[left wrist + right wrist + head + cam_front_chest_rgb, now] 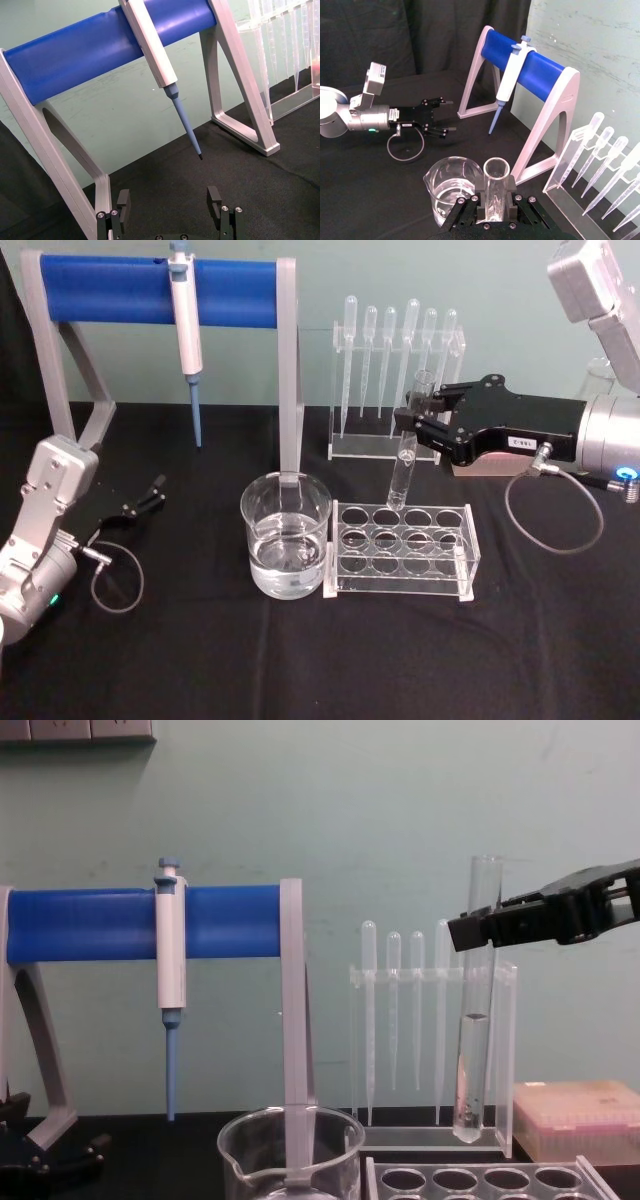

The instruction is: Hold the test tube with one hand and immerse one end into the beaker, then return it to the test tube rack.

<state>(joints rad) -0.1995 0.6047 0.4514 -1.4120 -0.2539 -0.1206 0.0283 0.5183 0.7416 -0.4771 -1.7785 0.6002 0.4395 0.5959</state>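
One test tube point(403, 475) hangs upright over the test tube rack point(400, 582), its round end just above a rear-row hole and clear of it. The right tool point(418, 423) is clamped on the tube's upper part, below the open rim. The beaker point(286, 558), part-filled with clear liquid, stands just beside the rack on its left, on the black tabletop point(300, 670). The left tool point(150, 492) lies beyond the beaker, well apart from the rack, fingers spread and holding nothing.

The tube seems to be in transit between rack and beaker; whether the dip is done cannot be told. If not, the next move calls for carrying the tube leftward off the rack, upright, then lowering its round end inside the beaker's rim without knocking glass.

The chest view shows a liquid level inside the tube, not plain in the head view. The right wrist view shows the open rim between the fingers.
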